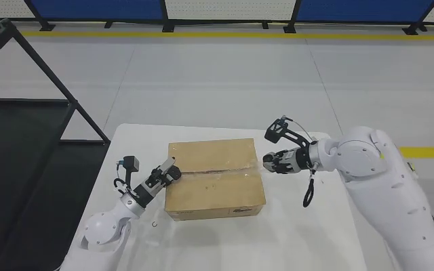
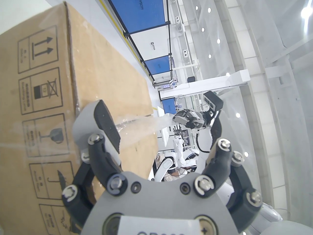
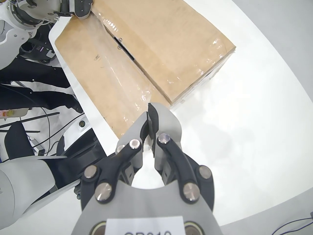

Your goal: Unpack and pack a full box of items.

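A brown cardboard box stands on the white table, its top seam covered by clear tape. My right gripper is at the box's right end, shut on the end of the tape. In the left wrist view the tape strip rises off the box top to that gripper. My left gripper is open at the box's left end. One of its fingers rests against the top edge beside the seam, and it appears across the box in the right wrist view.
A small ring-like bit lies on the table by the box's front left corner. A dark metal frame stands off the table's left side. Bare table lies to the front and right of the box.
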Controlling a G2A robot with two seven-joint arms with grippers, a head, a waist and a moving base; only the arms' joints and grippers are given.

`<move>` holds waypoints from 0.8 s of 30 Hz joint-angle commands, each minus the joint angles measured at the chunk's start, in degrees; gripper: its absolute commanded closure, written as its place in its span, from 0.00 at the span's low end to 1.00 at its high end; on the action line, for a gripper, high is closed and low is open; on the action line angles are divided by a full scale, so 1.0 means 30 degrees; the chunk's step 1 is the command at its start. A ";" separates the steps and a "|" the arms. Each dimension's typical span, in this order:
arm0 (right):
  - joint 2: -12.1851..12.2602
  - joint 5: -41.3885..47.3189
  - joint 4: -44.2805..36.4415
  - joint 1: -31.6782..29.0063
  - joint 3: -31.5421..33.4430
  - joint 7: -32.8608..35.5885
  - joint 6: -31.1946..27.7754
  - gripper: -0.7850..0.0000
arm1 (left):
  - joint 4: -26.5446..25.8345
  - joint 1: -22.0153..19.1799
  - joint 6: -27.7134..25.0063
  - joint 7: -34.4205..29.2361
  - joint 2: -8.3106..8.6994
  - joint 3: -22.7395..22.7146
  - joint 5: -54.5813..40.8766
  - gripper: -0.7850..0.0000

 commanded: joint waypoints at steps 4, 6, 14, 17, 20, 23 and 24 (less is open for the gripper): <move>-0.0073 -0.0522 0.0421 0.0187 -0.0590 -0.0728 0.0134 1.00 | 0.0001 0.0002 0.0058 0.0040 0.0003 0.0025 0.0042 0.00; -0.0089 -0.0510 0.0535 0.0181 -0.0685 -0.1226 -0.0027 1.00 | -0.0002 0.0030 0.0039 0.0099 0.0001 0.0027 0.0024 0.00; 0.0046 -0.0791 0.0345 -0.0272 -0.0192 -0.3757 -0.0581 1.00 | -0.0032 0.0101 0.0076 0.0214 0.0008 0.0012 0.0048 0.00; 0.0154 -0.0970 -0.0025 -0.0647 0.0138 -0.4505 -0.0702 1.00 | -0.0030 0.0105 0.0103 0.0236 0.0011 0.0011 0.0063 0.00; 0.0254 -0.1182 -0.0348 -0.0969 0.0399 -0.4980 -0.0694 1.00 | -0.0037 0.0119 0.0104 0.0301 0.0009 0.0015 0.0048 0.00; 0.0327 -0.1284 -0.0566 -0.1129 0.0515 -0.5067 -0.0679 1.00 | -0.0010 0.0126 0.0101 0.0378 0.0006 0.0006 0.0024 0.00; 0.0347 -0.1300 -0.0628 -0.1163 0.0579 -0.5197 -0.0683 1.00 | -0.0004 0.0127 0.0103 0.0406 0.0006 0.0000 0.0015 0.00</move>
